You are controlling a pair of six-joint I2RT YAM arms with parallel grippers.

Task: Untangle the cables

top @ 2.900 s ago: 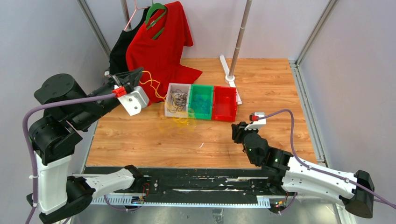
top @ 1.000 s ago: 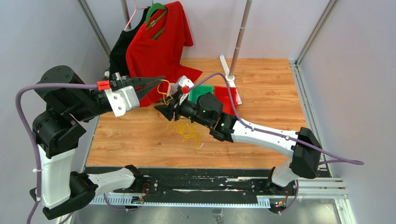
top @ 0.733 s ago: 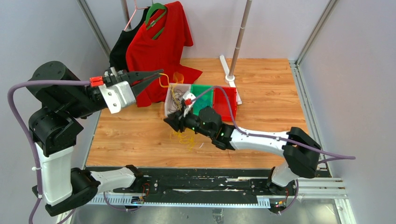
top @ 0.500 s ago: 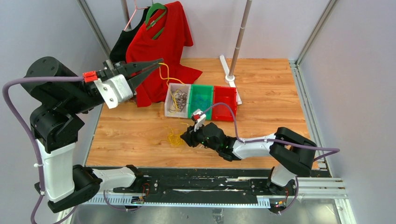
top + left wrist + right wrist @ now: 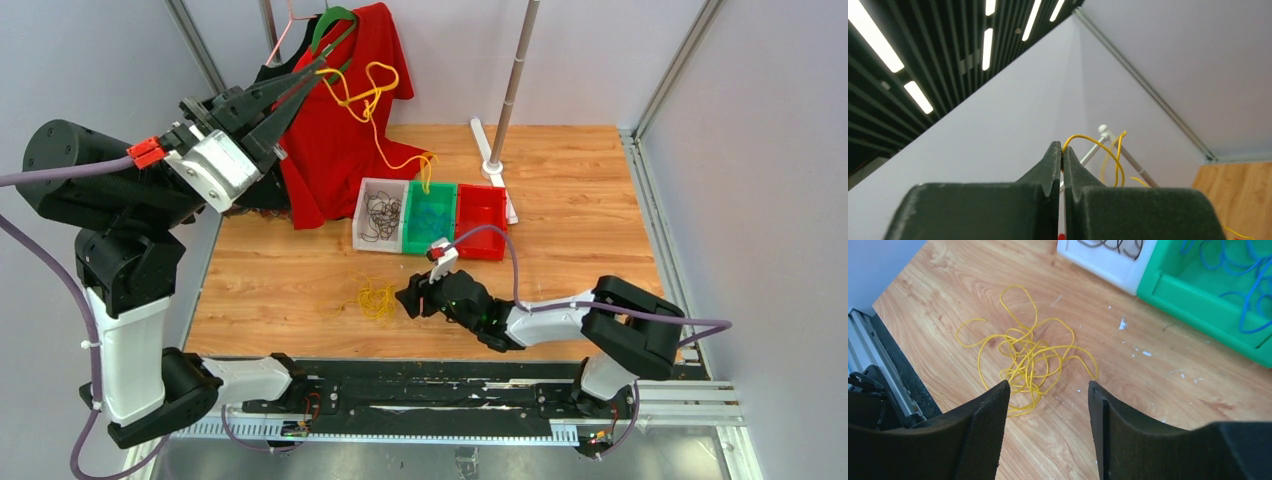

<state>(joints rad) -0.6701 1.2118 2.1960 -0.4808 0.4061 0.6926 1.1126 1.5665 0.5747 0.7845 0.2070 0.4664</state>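
My left gripper [image 5: 318,67] is raised high at the back left, shut on one yellow cable [image 5: 372,92] that loops in front of the red shirt and trails down to the green bin's edge. The left wrist view shows the jaws pinched on this cable [image 5: 1098,145]. A yellow cable bundle [image 5: 375,300] lies on the table; it also shows in the right wrist view [image 5: 1028,360]. My right gripper [image 5: 408,299] is open and empty just right of it, low over the table. Dark cables [image 5: 380,215] lie in the white bin, blue cables [image 5: 1243,285] in the green bin.
Three bins stand in a row: white [image 5: 366,242], green [image 5: 432,246], red [image 5: 481,222]. A red shirt [image 5: 340,130] and a black garment [image 5: 262,90] hang at the back left. A grey pole [image 5: 512,85] on a white base stands behind the bins.
My left gripper rose up and back, pulling one yellow cable high out of the tangle. My right gripper opened, left the yellow bundle on the table and drew slightly back.
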